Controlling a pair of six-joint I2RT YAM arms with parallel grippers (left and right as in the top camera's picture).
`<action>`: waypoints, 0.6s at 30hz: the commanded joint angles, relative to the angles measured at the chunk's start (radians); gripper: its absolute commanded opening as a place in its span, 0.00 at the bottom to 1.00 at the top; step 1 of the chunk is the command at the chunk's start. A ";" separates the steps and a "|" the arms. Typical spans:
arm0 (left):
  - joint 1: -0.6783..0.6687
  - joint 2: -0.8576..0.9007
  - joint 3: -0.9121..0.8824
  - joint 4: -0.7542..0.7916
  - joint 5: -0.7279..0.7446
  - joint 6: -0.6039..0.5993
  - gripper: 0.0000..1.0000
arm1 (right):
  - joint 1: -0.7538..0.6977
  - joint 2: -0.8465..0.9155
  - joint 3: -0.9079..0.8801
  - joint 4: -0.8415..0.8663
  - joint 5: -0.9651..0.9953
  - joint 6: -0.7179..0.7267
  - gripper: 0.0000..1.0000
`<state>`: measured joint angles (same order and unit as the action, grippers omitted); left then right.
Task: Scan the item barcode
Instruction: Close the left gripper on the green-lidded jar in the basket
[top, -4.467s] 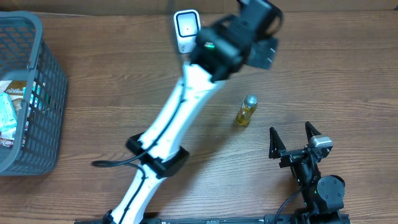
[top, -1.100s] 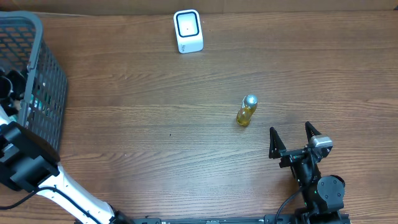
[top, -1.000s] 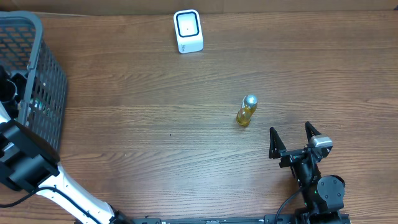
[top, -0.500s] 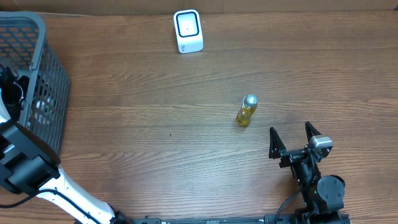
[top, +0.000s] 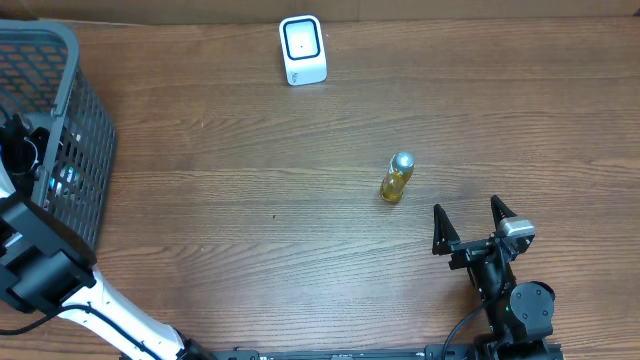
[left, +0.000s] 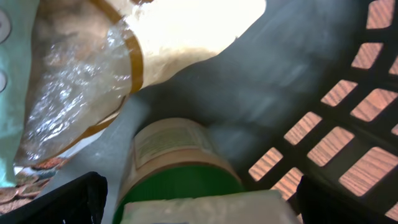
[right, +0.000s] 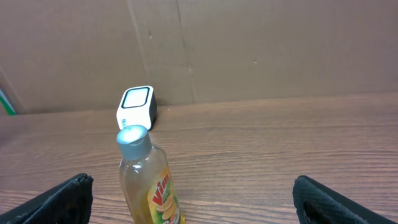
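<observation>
Basket (top: 85, 120) had shifted slightly as my left arm (top: 40, 270), over at the scanner (top: 302, 50) seconds before, dipped inside. The left gripper (left: 199, 199) hung spread wide over a green-lidded jar (left: 174, 155), holding nothing. The bottle (top: 396, 178) stood between the scanner and my idle, spread right gripper (top: 467, 207), so I judged a fresh item was next.

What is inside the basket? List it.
A green-lidded jar, a clear plastic bag and a teal packet lie in the basket. Whatever lies beneath them is covered.
</observation>
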<state>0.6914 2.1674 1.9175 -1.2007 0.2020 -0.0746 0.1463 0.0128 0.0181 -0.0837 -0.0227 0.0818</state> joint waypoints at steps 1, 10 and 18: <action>0.002 0.003 0.016 -0.013 -0.021 0.018 1.00 | 0.002 -0.010 -0.010 0.002 -0.005 0.000 1.00; 0.001 0.003 0.012 -0.025 -0.103 -0.028 1.00 | 0.002 -0.010 -0.010 0.002 -0.005 0.000 1.00; 0.001 0.003 -0.067 0.035 -0.115 -0.031 0.97 | 0.002 -0.010 -0.010 0.002 -0.005 0.000 1.00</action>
<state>0.6918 2.1674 1.8835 -1.1717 0.1089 -0.0883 0.1463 0.0128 0.0181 -0.0837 -0.0227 0.0822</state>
